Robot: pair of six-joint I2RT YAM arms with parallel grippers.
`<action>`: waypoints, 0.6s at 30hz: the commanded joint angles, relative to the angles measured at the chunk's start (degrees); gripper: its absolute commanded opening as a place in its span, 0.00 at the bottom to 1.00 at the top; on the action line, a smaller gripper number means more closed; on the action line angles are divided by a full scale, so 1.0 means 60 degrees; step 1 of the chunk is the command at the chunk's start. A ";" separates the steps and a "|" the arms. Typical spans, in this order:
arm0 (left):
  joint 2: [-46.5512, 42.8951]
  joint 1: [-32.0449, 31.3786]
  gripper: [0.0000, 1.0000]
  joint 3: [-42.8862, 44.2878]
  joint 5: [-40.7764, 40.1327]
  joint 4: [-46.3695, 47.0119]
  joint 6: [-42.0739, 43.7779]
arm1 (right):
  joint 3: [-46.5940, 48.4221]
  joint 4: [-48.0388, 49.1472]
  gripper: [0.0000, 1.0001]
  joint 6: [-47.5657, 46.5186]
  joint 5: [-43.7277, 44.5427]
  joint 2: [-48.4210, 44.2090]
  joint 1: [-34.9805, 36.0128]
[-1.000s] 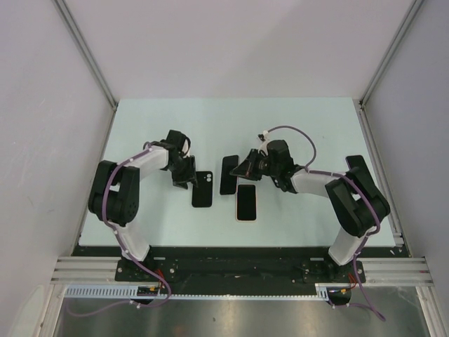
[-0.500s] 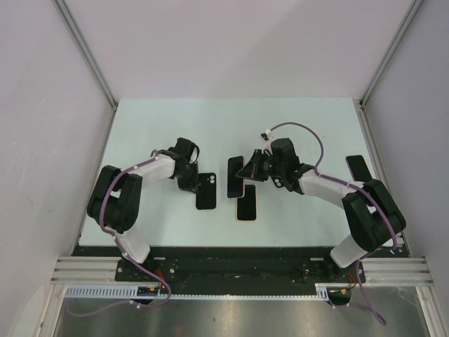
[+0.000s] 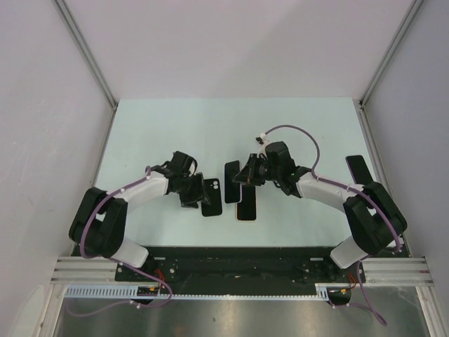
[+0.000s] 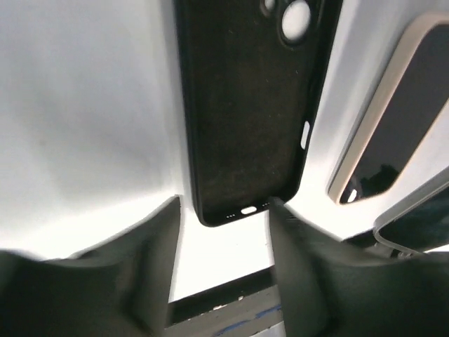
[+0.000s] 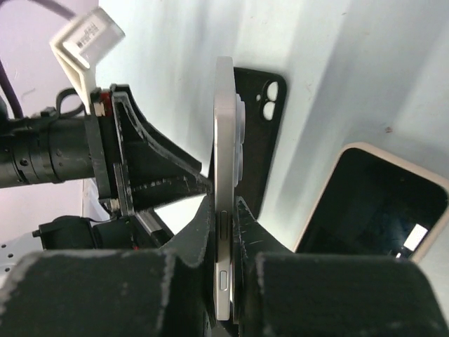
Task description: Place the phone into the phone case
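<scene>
Now, on the table, the phone case lies flat, its end between my left gripper's parted, empty fingers. My right gripper clamps the phone at a tilt nearby; I should level it, then seat 1 end first.

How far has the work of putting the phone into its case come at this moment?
Done: the right gripper is clamped on the white phone, held at a tilt. In hand: the phone is near the black phone case, which lies empty, inside up, with the left gripper open around its near end. Left: laying the phone into the case and pressing it in.
</scene>
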 commanded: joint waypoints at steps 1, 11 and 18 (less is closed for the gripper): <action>-0.0698 0.0203 0.44 0.0422 -0.1350 -0.0545 0.0034 | 0.0016 0.0890 0.00 0.0480 -0.0051 0.0067 0.0438; 0.0019 0.0906 0.00 0.0174 -0.1164 0.0610 0.0445 | 0.0293 0.2063 0.00 0.1521 -0.0300 0.1634 0.0820; 0.1029 0.1024 0.00 0.0321 -0.0681 0.1108 0.0548 | 0.0952 0.2121 0.00 0.1828 -0.0359 0.2674 0.0937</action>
